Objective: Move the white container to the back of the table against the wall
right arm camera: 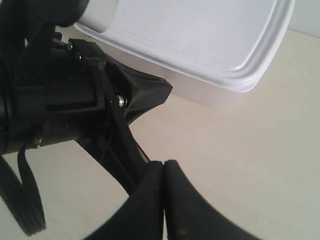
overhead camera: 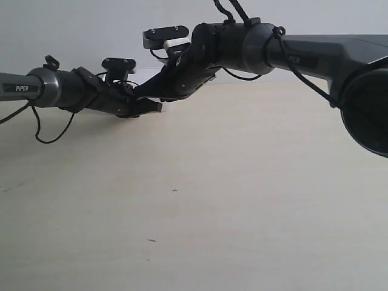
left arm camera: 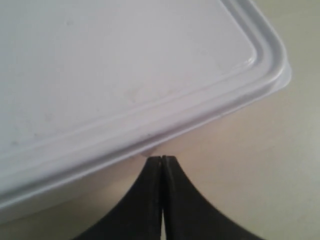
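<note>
Near the back edge of the broad, pale beige wood-grain table (overhead camera: pixel 242 182), the left gripper (left arm camera: pixel 161 161) is holding its two black fingers pressed flat together with nothing between them. Their tips appear to be touching the shallow, rectangular white plastic container (left arm camera: pixel 125 65) just under the rim of its flat lid, close to one rounded corner. The right gripper (right arm camera: pixel 164 167) is likewise pinched fully together and empty, and it is hanging above and just in front of the black left gripper, apart from the container.

The container is sitting flat on the table with its lid on. In the exterior view the two arms are crossing in front of it and hiding it, with the plain grey-white wall (overhead camera: pixel 91 30) just beyond the back edge. Whether the container is touching the wall cannot be told.

The step in hand is looking like the push itself, done with joined fingertips rather than a grasp. The next move is calling for a low, level shove toward the back edge, aimed nearer the middle of the side so the container is not swivelling, with the tips staying below the rim so the lid is not lifting.
</note>
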Motion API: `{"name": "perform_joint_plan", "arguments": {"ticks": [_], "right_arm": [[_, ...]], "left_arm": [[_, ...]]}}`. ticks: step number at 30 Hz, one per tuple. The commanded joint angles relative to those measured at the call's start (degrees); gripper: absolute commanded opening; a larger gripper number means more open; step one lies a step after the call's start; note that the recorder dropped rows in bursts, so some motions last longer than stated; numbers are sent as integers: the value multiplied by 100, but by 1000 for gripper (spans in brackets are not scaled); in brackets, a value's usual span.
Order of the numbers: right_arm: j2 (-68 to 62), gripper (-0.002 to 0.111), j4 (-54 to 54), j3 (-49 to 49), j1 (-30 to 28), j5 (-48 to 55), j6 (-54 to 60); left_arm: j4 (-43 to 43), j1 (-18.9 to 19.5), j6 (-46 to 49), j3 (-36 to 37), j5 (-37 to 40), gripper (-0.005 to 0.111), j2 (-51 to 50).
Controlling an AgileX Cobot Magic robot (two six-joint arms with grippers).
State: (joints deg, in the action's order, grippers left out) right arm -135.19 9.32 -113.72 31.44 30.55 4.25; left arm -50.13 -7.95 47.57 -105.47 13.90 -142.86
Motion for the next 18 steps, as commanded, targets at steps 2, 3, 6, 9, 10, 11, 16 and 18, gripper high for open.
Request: {"name": "perform_joint_plan", "arguments": {"ticks": [2, 3, 6, 9, 10, 11, 16, 18], "right_arm": [[53, 0, -43, 26, -11, -108, 8], [53, 0, -43, 26, -11, -133, 8], [43, 0, -43, 26, -11, -236, 8], [43, 0, -43, 26, -11, -305, 8], [43, 0, -43, 26, -11, -330, 8], [43, 0, -43, 26, -11, -330, 8], [43, 0, -43, 26, -11, -330, 8], [43, 0, -43, 26, -11, -306, 8]], "left_arm": [[200, 235, 49, 224, 64, 0, 308], [200, 287, 49, 286, 84, 0, 370], [200, 473, 64, 541, 111, 0, 569], [200, 638, 308, 818, 111, 0, 753], [185, 683, 327, 894, 123, 0, 804], [151, 735, 327, 966, 112, 0, 843], [110, 816, 439, 1246, 89, 0, 989], [43, 816, 525, 1363, 89, 0, 1049]]}}
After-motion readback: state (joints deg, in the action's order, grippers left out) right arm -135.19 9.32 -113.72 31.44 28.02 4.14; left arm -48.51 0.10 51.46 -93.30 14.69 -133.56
